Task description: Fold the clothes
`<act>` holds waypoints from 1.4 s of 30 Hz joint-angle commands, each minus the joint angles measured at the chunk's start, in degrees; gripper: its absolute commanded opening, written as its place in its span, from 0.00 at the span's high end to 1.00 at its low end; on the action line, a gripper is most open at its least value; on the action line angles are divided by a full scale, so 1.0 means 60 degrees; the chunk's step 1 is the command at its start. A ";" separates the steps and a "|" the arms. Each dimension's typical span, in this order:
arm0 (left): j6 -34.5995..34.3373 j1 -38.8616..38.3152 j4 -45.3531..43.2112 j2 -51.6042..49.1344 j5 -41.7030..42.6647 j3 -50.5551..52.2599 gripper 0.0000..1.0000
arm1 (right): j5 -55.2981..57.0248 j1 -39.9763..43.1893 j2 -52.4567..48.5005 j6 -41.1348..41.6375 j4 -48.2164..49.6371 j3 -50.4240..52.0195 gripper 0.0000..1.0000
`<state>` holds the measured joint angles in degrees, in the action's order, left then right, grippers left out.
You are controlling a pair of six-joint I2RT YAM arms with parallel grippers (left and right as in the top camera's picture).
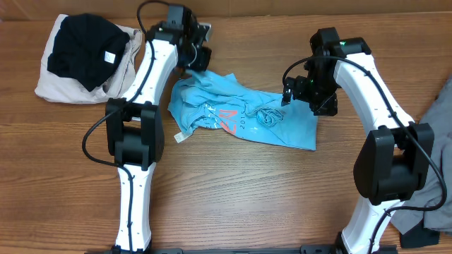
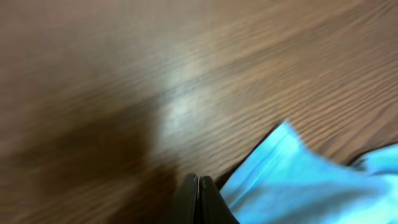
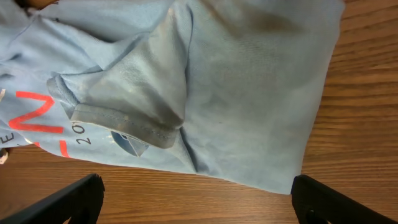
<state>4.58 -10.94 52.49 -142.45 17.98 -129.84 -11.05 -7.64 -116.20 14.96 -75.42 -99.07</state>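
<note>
The sky-blue T-shirt [image 1: 240, 116] with white and red-orange lettering lies crumpled in the middle of the table. My left gripper [image 1: 198, 62] is at its far left corner. In the blurred left wrist view its fingers [image 2: 198, 182] are pressed together, and a blue hem [image 2: 298, 180] lies just right of them; no cloth shows between the tips. My right gripper [image 1: 302, 92] hovers over the shirt's far right edge. In the right wrist view it [image 3: 199, 205] is wide open and empty, with the shirt [image 3: 236, 93] and a folded sleeve just beyond the fingers.
A black garment [image 1: 85, 46] lies on a beige one [image 1: 60, 88] at the far left of the table. A grey garment [image 1: 434, 169] hangs at the right edge. A white tag [image 1: 179, 136] sticks out at the shirt's near left.
</note>
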 commanded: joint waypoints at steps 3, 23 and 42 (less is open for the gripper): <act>-0.0120 -0.0004 0.1169 0.0029 0.0142 -0.1778 0.96 | 0.0124 -0.0025 0.0321 -0.0069 0.0047 -0.0233 0.00; 0.0688 -0.0306 0.6535 0.0029 -0.0066 -0.2098 0.44 | 0.0120 -0.0025 0.0321 -0.0069 0.0047 -0.0233 0.00; 0.1115 0.0255 0.6233 0.0025 -0.0743 -0.1840 0.00 | 0.0120 -0.0029 0.0321 -0.0288 0.0044 -0.0233 0.00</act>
<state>8.43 -11.16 90.98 -142.43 14.59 -142.06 -10.92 -7.64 -116.20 14.74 -75.44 -99.07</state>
